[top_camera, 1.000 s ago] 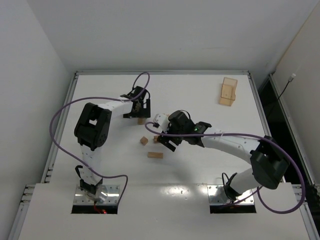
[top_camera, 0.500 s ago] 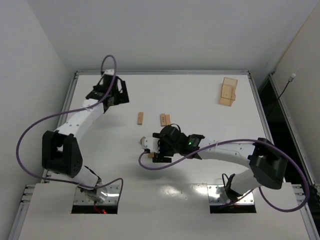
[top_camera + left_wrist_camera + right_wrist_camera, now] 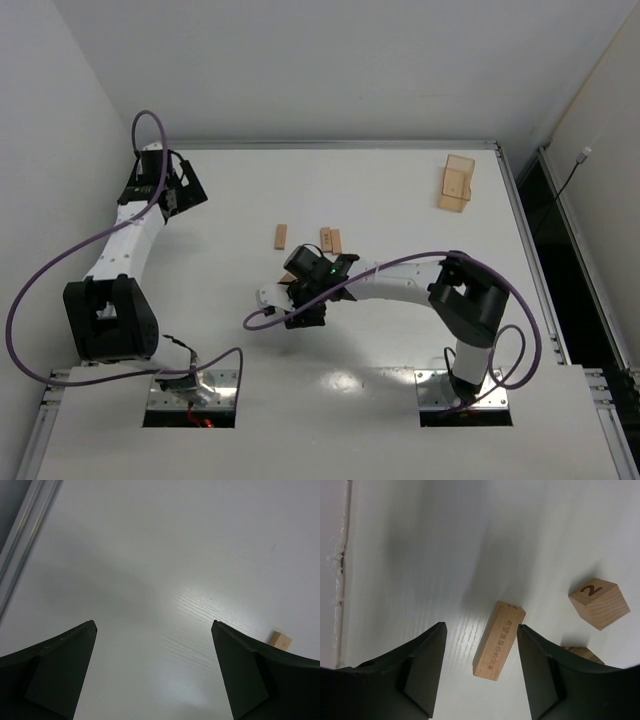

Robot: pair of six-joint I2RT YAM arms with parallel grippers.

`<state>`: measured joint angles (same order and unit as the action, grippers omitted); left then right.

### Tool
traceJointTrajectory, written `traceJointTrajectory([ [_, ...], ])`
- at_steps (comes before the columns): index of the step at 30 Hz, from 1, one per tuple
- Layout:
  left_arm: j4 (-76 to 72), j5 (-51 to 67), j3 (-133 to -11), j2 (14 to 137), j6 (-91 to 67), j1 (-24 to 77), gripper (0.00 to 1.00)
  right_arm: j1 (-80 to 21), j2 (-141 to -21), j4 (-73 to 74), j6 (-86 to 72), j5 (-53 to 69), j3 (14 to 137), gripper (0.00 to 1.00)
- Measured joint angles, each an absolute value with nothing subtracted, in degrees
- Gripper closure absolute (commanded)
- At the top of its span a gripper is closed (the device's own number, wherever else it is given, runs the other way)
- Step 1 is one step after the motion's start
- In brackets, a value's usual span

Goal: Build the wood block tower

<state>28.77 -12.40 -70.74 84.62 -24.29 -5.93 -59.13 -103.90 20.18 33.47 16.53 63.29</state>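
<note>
My right gripper (image 3: 302, 306) hangs open just above the table at its middle. In the right wrist view a light wood bar (image 3: 499, 640) with printed text lies flat between its open fingers (image 3: 422, 672), untouched. A wood cube marked "2" (image 3: 599, 603) and part of another block (image 3: 583, 653) lie to its right. In the top view one bar (image 3: 280, 236) and a pair of bars (image 3: 330, 239) lie further back. My left gripper (image 3: 175, 190) is open and empty near the back left corner; its wrist view shows the gripper (image 3: 153, 623) and one small block (image 3: 281, 640).
A translucent amber box (image 3: 457, 183) sits at the back right. The table's raised metal rim (image 3: 140, 190) runs close beside the left gripper and shows in the left wrist view (image 3: 20, 545). Purple cables loop off both arms.
My left arm has swung away from the blocks to the back left corner. My right gripper has moved left and nearer, now over the printed bar, with its elbow folded in.
</note>
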Motion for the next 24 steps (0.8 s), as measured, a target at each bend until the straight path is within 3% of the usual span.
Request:
traceJointTrajectory([
  [8,29.3,-9.39,-70.0,83.9,-24.49,-7.07,0.01,-56.71,-109.65,25.04,32.45,20.32,69.49,0.5],
  [21,29.02,-7.22,-70.0,84.05,-25.15,-8.36,0.01,-55.61,-110.3,26.39,31.44,19.46,68.86,0.56],
  [24,28.99,-7.09,-70.0,84.53,-25.56,-8.36,0.01,-55.88,-110.08,25.02,31.0,18.2,68.27,0.61],
])
